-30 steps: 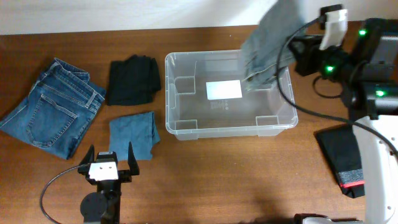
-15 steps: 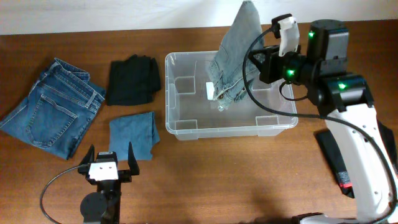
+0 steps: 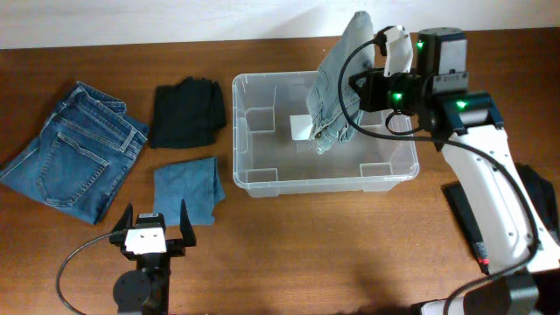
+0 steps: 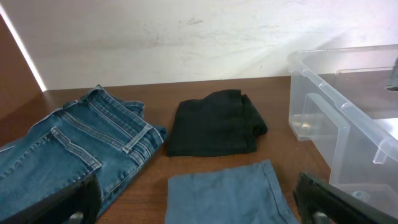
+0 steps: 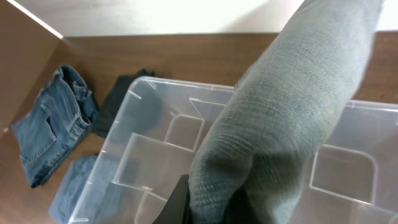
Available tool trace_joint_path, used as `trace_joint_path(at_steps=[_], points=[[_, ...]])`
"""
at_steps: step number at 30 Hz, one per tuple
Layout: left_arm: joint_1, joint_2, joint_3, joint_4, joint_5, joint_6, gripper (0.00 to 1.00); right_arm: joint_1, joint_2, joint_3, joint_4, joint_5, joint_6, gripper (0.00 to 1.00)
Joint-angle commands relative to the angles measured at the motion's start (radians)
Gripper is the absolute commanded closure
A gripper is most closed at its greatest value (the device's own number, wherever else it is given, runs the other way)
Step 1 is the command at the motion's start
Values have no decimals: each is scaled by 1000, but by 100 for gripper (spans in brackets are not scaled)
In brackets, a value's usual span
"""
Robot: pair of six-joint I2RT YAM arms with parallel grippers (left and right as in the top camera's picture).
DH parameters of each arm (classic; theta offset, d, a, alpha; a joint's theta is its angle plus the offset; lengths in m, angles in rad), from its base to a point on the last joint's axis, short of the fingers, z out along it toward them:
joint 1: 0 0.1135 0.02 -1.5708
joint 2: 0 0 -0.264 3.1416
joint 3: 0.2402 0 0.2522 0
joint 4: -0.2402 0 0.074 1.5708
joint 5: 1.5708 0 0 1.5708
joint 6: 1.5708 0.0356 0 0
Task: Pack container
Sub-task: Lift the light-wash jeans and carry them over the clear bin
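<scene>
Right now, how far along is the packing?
Nothing packed yet: the bin holds only its label. In hand: the right claw is shut on pale jeans hanging over it. To go: blue jeans, black garment, blue cloth on the table; left claw open.

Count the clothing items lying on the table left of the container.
3: blue jeans far left, a black garment beside the container, and a blue cloth in front of that garment. None seem hidden there.

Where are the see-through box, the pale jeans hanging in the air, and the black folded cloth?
container [image 3: 306,180]: overhead view, its front wall.
pale jeans [image 3: 337,92]: overhead view, middle of the hanging fabric.
black folded cloth [image 3: 186,112]: overhead view, its centre.
</scene>
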Motion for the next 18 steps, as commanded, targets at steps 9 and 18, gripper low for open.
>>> trace_joint_path(at_steps=[9, 18], points=[[3, -8, -7, 3, -11, 20, 1, 145, 22, -5, 51, -3, 43, 96], [3, -8, -7, 3, -11, 20, 1, 184, 22, -5, 10, 1, 68, 96]])
